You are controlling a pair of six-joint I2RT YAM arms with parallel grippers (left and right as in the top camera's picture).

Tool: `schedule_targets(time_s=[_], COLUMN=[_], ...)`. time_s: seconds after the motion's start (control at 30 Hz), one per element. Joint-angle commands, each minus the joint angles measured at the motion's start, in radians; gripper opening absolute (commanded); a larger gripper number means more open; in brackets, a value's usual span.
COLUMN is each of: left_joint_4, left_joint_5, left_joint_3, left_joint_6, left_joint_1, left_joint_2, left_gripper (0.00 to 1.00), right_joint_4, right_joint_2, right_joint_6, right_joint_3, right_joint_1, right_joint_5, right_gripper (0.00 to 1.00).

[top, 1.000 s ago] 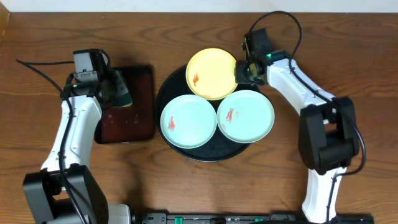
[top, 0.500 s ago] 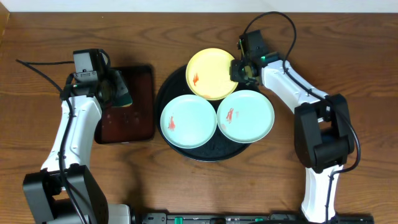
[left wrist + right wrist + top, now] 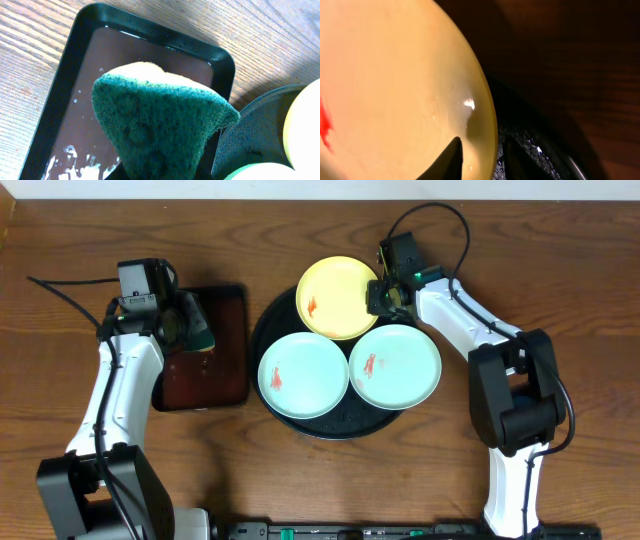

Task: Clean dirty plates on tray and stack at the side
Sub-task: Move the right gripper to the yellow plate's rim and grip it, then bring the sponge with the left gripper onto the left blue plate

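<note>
— Since both arms are yours, where is your right pincer [image 3: 482, 155]?

— At the right rim of the yellow plate [image 3: 395, 85], at the back of the black tray [image 3: 335, 423]. One of my fingers [image 3: 454, 152] lies inside the rim, the other outside it. I cannot tell whether they pinch it.

— And the other plates?

— Two mint plates [image 3: 303, 375] [image 3: 395, 367] lie side by side in front of the yellow one, on the same tray. Each of the three has a red smear.

— Your left pincer [image 3: 190, 325]?

— Clenched on a green sponge [image 3: 160, 130], above the brown tray [image 3: 95, 90], which lies just left of the black one.
</note>
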Motion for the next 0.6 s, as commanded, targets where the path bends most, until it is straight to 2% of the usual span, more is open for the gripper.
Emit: schedule_targets(time_s=[0.0,0.03,0.23,0.4,0.57], left_joint_4=[-0.002,-0.002,-0.002,-0.002,-0.002], left_joint_5=[0.013,0.013,0.009,-0.041,-0.05], left_joint_3=[0.019,0.019,0.019,0.018,0.016], left_joint_6=[-0.004,-0.004,-0.004,-0.005,-0.005], left_joint_1=[0.005,0.005,0.005,0.005,0.005], left_joint_2=[0.0,0.0,0.0,0.003,0.021], left_gripper=[0.08,0.08,0.07,0.07,0.08], right_joint_4=[-0.033,-0.05,-0.166,-0.285,-0.322], right_joint_2=[-0.012,-0.029,-0.169,-0.22,-0.171], right_joint_6=[0.001,0.001,-0.019,-0.103,-0.119], right_joint_3=[0.036,0.046,0.073,0.072,0.044], right_joint_1=[0.015,0.015,0.04,0.119,0.233], right_joint_5=[-0.002,-0.002,-0.003,-0.091,-0.035], right_gripper=[0.35,0.4,0.48,0.45,0.43])
